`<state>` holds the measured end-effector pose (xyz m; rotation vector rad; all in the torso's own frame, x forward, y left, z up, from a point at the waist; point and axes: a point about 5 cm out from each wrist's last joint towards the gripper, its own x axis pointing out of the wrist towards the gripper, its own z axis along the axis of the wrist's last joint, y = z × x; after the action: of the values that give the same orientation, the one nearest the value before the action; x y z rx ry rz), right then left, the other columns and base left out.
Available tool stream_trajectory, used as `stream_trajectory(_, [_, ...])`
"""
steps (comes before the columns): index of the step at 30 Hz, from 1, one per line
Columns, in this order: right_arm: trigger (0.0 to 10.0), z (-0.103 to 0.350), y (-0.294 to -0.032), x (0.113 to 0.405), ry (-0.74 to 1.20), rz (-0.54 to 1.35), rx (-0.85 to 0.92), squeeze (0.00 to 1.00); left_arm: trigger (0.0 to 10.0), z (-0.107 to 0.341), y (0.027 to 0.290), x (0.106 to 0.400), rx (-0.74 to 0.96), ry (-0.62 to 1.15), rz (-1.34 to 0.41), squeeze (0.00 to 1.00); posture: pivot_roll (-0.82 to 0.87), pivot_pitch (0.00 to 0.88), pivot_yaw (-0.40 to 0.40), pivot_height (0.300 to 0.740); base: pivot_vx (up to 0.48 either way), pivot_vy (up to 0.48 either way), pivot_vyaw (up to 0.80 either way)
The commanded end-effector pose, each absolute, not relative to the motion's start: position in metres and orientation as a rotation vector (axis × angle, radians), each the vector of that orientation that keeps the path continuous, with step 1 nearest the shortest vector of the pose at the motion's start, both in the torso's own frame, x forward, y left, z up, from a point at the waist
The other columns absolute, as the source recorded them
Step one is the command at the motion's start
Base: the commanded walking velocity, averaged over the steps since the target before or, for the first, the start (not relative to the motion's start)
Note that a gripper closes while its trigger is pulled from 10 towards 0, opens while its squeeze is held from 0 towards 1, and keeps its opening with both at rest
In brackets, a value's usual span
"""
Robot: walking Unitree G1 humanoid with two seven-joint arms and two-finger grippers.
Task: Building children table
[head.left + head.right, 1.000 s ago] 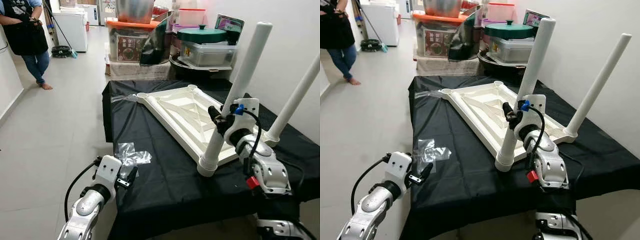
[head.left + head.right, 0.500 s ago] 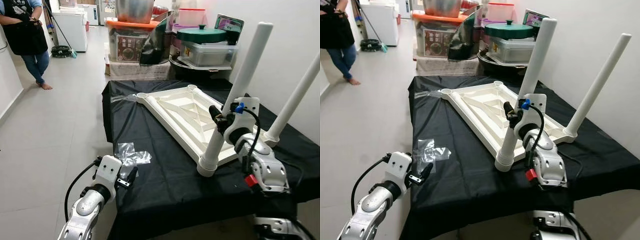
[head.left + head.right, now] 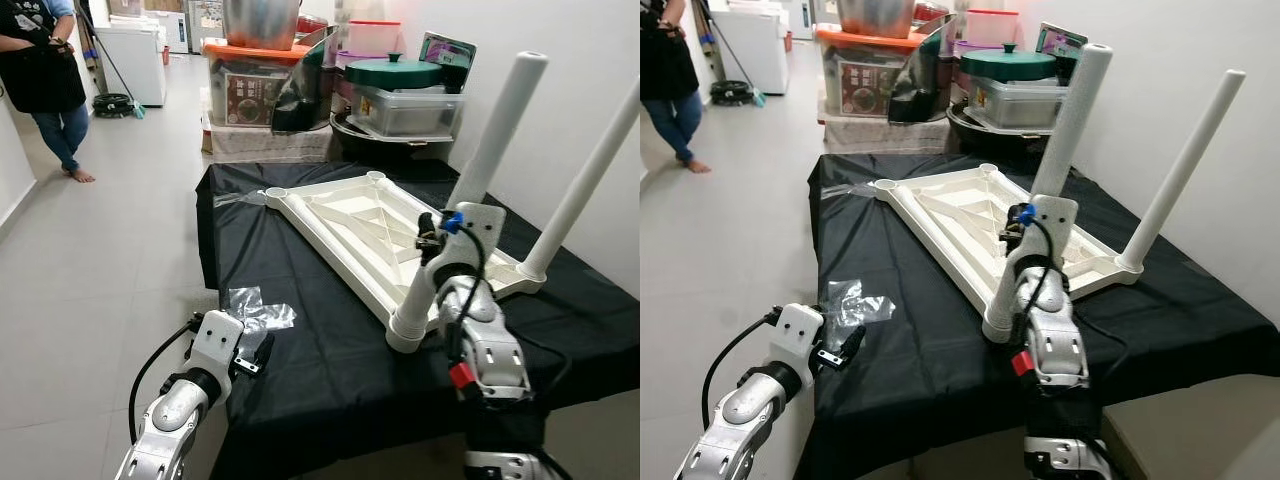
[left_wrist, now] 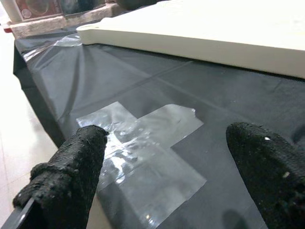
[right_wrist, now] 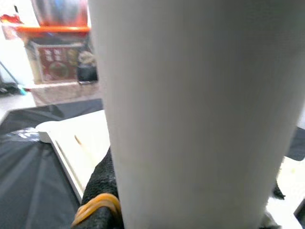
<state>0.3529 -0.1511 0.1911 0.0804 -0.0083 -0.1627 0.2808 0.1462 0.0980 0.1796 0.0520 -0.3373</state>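
Tabletop [image 3: 350, 225], white and ribbed, lies upside down on the black cloth [image 3: 300, 340]. Right gripper [image 3: 428, 240] clamps its near upright white leg [image 3: 470, 190]; left gripper [image 4: 167, 157] gapes wide over plastic wrap [image 4: 143, 157].

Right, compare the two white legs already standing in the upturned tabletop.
The near leg stands at the tabletop's front corner, nearest the robot, with the right pincer closed around it. The far leg stands at the corner by the wall, with nothing touching it. Both are white tubes that lean the same way.
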Motion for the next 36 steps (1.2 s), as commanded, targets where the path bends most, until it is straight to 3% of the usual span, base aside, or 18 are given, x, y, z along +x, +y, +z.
stream_trajectory(1, [0.0,0.106,-0.138,0.34,0.379,-0.157,0.095,0.0,10.0,0.093,0.142,0.28,0.177,0.066,-0.341,0.0,0.03,0.0,-0.094,0.74,0.0,0.0,0.0])
stream_trajectory(13, [0.0,0.104,-0.141,0.346,0.392,-0.333,0.168,0.0,10.0,0.091,0.142,0.279,0.171,0.07,-0.336,0.0,0.03,0.0,-0.104,0.74,0.0,0.0,0.0])
stream_trajectory(22, [0.0,0.112,-0.138,0.348,0.356,-0.345,0.187,0.0,10.0,0.09,0.141,0.28,0.17,0.07,-0.338,0.0,0.03,0.0,-0.1,0.74,0.0,0.0,0.0])
stream_trajectory(23, [4.8,0.114,-0.137,0.349,0.356,-0.33,0.186,0.0,10.0,0.091,0.141,0.28,0.171,0.069,-0.338,0.0,0.03,0.0,-0.1,0.74,0.0,0.0,0.0])
stream_trajectory(26, [4.8,0.115,-0.137,0.35,0.357,-0.32,0.185,0.0,10.0,0.091,0.141,0.28,0.171,0.069,-0.338,0.0,0.03,0.0,-0.1,0.74,0.0,0.0,0.0])
stream_trajectory(27, [10.0,0.116,-0.137,0.351,0.355,-0.312,0.186,0.0,10.0,0.091,0.141,0.28,0.171,0.068,-0.338,0.0,0.03,0.0,-0.098,0.74,0.0,0.0,0.0])
stream_trajectory(36, [10.0,0.125,-0.139,0.353,0.334,-0.296,0.175,0.0,10.0,0.091,0.14,0.281,0.172,0.068,-0.343,0.0,0.02,0.0,-0.094,0.74,0.0,0.0,0.0])
